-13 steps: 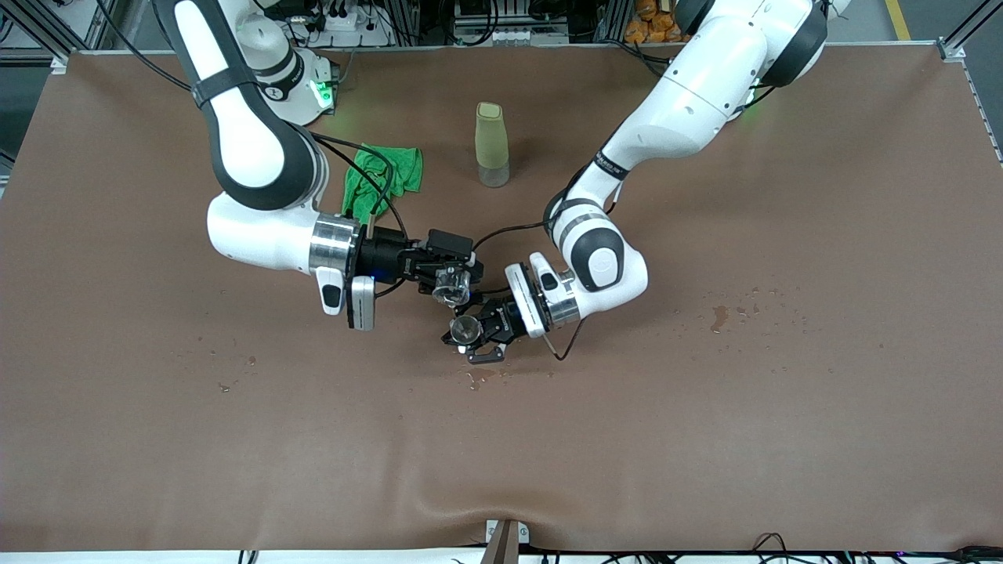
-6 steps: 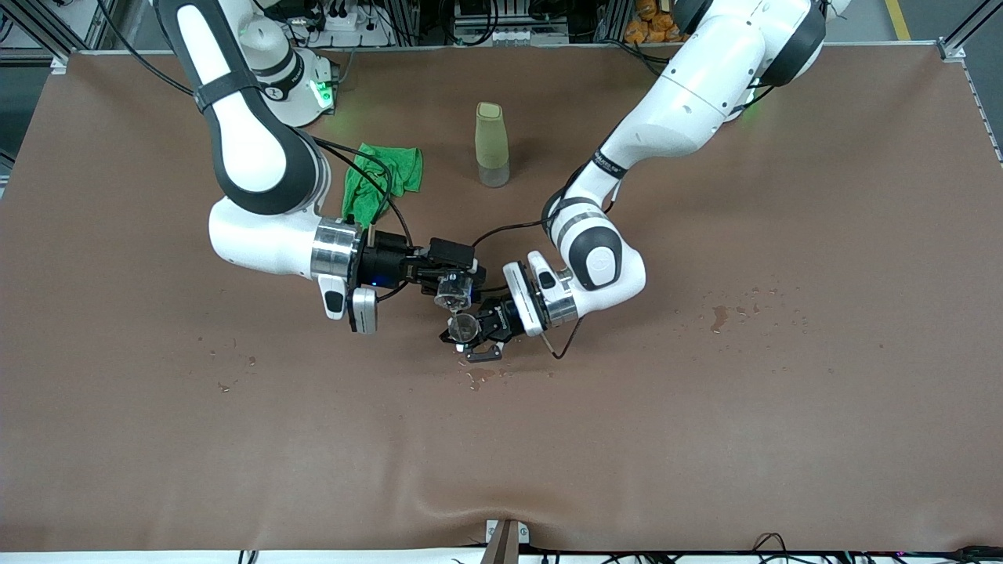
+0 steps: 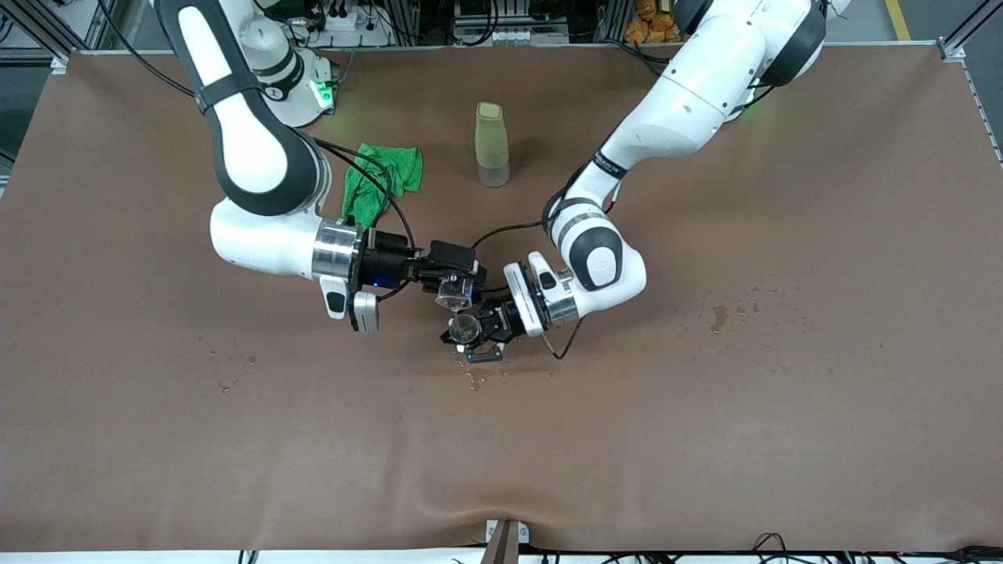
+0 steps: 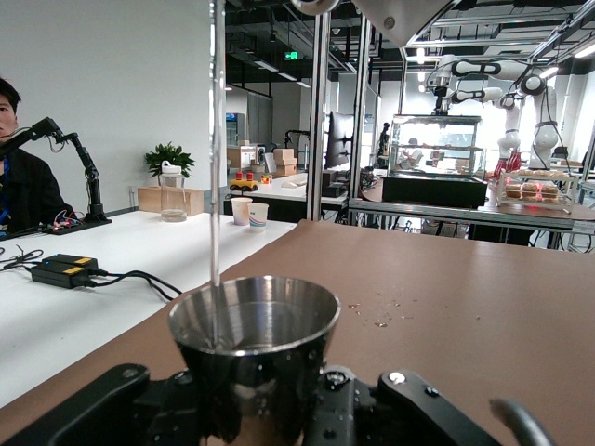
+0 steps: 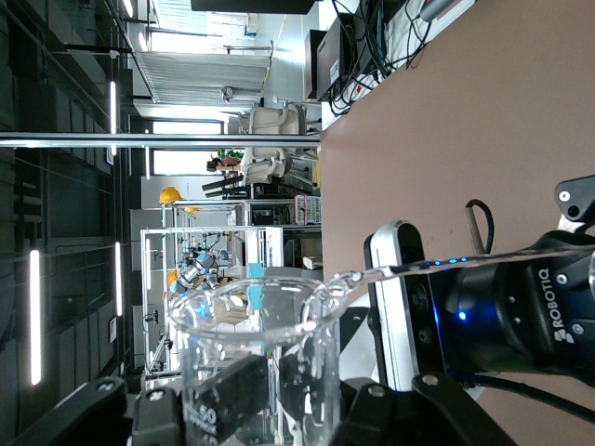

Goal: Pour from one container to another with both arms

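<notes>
A clear glass beaker [image 3: 453, 291] is tipped on its side, with my right gripper [image 3: 448, 283] shut on it, just above a small metal cup [image 3: 465, 327]. My left gripper [image 3: 472, 338] is shut on that cup and holds it upright over the middle of the table. In the left wrist view a thin stream of water [image 4: 215, 186] falls into the metal cup [image 4: 253, 325], which sits in the left gripper [image 4: 256, 404]. In the right wrist view the stream [image 5: 465, 262] leaves the lip of the beaker [image 5: 256, 353], which sits in the right gripper [image 5: 270, 400].
A crumpled green cloth [image 3: 384, 180] lies near the right arm's base. A tall olive-green tumbler [image 3: 491, 145] stands farther from the front camera than the grippers. Wet spots mark the brown table cover under the cup [image 3: 478, 380] and toward the left arm's end [image 3: 719, 316].
The right gripper has shifted slightly toward the cup with the beaker, and the left gripper has held the cup still under it. Both grips are unchanged.
</notes>
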Robot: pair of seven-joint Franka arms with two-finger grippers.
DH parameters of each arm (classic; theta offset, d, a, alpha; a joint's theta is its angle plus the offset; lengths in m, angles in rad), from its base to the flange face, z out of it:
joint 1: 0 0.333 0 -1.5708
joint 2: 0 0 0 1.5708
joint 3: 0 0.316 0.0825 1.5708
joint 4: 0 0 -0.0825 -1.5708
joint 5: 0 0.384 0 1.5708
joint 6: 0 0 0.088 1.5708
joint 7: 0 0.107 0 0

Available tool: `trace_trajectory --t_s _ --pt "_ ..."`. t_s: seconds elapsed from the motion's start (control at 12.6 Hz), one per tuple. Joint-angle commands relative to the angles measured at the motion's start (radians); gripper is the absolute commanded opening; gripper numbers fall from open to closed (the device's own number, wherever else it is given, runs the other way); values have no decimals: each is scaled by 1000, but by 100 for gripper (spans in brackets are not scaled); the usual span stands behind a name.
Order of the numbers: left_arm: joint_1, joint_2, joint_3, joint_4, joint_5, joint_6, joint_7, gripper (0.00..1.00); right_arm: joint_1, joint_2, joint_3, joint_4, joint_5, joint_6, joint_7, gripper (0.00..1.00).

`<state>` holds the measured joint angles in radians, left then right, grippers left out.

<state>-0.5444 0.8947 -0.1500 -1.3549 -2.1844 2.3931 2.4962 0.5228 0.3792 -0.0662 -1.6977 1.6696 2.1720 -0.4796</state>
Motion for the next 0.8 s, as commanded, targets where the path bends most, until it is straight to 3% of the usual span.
trace_trajectory --t_s 0.0,0.72 --pt "-6 9 4 22 -38 11 30 0 -6 1 6 4 9 -11 50 0" --pt "-6 9 4 20 -38 11 30 0 -10 -6 6 0 6 -58 219 0"
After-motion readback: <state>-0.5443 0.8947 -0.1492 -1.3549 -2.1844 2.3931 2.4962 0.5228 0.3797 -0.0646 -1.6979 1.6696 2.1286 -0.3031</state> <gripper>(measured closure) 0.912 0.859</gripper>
